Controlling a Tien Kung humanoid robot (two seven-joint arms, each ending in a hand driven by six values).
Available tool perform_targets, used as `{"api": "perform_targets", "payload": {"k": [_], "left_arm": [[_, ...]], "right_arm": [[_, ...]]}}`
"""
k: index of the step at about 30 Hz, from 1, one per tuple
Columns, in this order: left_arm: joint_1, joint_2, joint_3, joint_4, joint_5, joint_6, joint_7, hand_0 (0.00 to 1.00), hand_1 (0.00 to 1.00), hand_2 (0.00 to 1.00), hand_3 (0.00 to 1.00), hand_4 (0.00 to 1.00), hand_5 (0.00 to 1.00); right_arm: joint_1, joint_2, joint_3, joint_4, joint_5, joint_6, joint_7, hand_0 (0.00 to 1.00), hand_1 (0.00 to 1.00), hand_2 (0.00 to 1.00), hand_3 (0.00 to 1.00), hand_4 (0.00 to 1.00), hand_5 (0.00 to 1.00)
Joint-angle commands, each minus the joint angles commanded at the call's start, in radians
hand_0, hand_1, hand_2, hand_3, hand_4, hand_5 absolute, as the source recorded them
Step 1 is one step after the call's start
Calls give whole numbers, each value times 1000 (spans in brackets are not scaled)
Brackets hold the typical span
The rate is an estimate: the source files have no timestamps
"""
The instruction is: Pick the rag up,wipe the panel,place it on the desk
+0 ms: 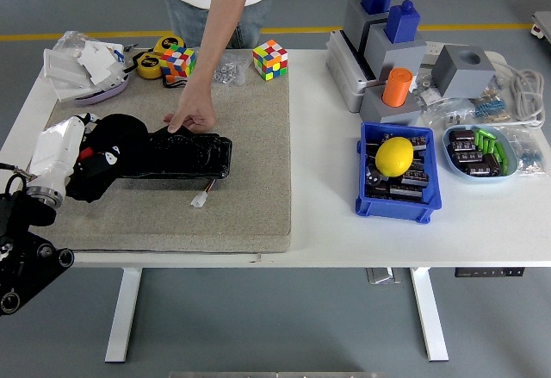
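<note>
One robot hand in view: the left hand [62,150], white-shelled, is seen at the left edge of the mat; its fingers are closed on the rag.
Rag: one black rag [110,156] with small white marks is bunched on the mat [250,197], held against the left end of the panel.
Panel: one black, glossy, elongated panel [191,154] is laid flat on the mat, to the right of the rag; one small white connector [200,199] on a short lead is seen just below its right end.
Person: one person's hand [191,116] is pressed with its fingertips on the panel's upper edge; the arm is extended down from the table's far side.
Far-left clutter: one shallow dish [103,91] of white packets is placed at the table's back left corner.
Cubes: two colour cubes are counted, one [176,60] beside a yellow tape roll [150,65] and one [269,58] at the mat's far edge.
Grey fixture: one grey stand [379,59] is fitted with two blue blocks [401,21] and one orange cylinder [397,86].
Blue bin: one blue bin [393,206] is occupied by one yellow ball [395,156] on dark parts.
Far right: one pale blue tray [455,163] of small parts is set beside one coiled white cable [522,85].
</note>
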State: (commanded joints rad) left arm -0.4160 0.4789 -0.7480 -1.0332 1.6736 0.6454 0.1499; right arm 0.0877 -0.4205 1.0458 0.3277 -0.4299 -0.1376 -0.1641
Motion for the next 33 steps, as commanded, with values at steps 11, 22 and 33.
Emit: {"api": "perform_targets", "payload": {"k": [11,22,33], "left_arm": [[-12,-14,13,7,-10,0,-2,181,92,350,576,537,100],[-45,-58,81,-1,-21,0,-1,182,91,351,577,537,99],[-92,-86,173,-23,-33,0,6,182,92,352,577,538,100]], "right_arm": [[6,-1,-1,1,-6,3,-3,750,670,701,624,998,591],[8,-4,-3,-1,-5,7,-4,751,670,701,625,998,591],[13,-10,-10,-1,-6,9,-8,751,670,701,625,998,591]]}}
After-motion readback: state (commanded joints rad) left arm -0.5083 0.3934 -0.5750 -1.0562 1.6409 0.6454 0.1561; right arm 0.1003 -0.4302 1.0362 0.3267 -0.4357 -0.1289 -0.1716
